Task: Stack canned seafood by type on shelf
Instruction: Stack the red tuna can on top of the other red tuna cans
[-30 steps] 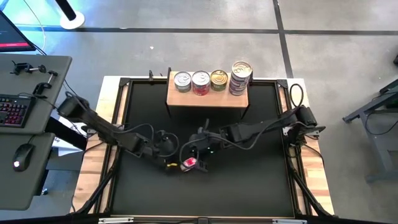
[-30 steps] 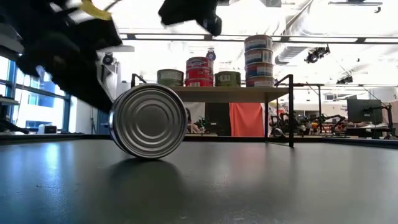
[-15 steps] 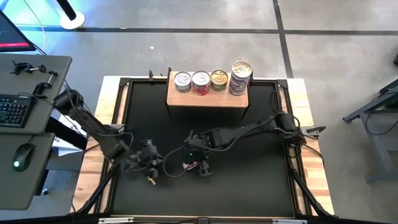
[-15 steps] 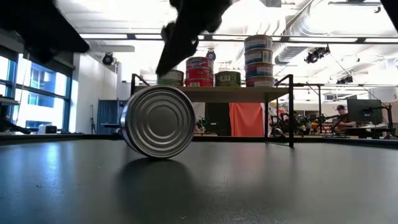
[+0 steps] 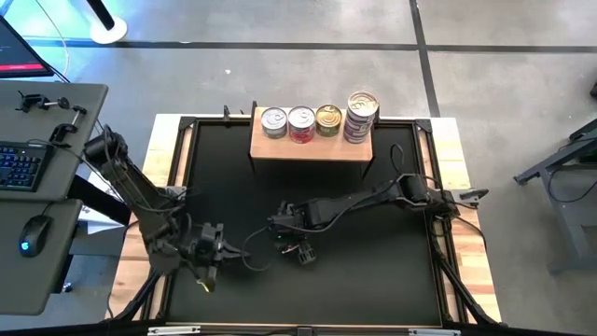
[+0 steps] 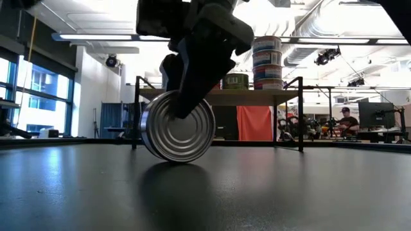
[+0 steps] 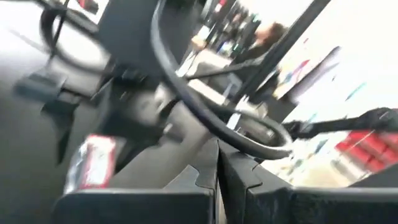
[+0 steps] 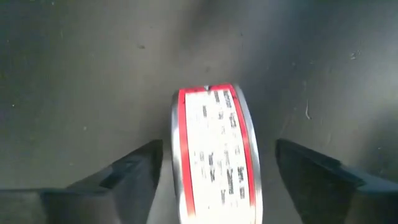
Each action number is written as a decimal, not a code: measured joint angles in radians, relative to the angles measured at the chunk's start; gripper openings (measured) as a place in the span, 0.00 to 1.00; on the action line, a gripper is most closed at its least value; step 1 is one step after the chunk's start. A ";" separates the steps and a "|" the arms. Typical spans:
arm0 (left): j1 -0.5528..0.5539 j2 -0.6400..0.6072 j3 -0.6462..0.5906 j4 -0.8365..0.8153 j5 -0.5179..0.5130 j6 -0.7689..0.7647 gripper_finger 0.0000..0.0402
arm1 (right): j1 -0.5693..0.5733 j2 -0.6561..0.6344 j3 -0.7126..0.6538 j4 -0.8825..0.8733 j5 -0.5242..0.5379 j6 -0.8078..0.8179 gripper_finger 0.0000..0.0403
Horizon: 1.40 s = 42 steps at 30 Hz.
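One can of seafood (image 8: 214, 149), silver-lidded with a red-edged label, stands on its rim on the black mat (image 5: 373, 271); the low view shows its lid (image 6: 178, 128). My right gripper (image 8: 217, 146) hangs open over it, pointing steeply down, one finger on each side with a gap to the can. My left gripper (image 7: 217, 180) is shut and holds nothing, off by the table's near left (image 5: 210, 261). The shelf (image 5: 311, 149) at the far edge carries a silver can (image 5: 273, 121), a red-labelled can (image 5: 301, 124), a gold can (image 5: 327, 119) and a blue-purple stack (image 5: 361, 117).
Cables trail from both arms across the mat (image 5: 252, 261). The shelf's black legs (image 6: 300, 115) stand on the mat's far part. A desk with a keyboard and mouse (image 5: 28, 168) is beyond the table's left edge. Bare mat lies to the right of and nearer than the can.
My left gripper has drawn away from the can toward the table's near left corner, rising and rolling. My right gripper has come down over the can and opened, its fingers now on either side of it. The can, still on its rim, has rolled slightly toward the right edge.
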 joint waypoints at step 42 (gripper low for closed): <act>0.055 -0.300 0.001 -0.130 0.000 0.121 0.00 | -0.335 -0.148 0.427 -0.261 0.879 -0.183 0.29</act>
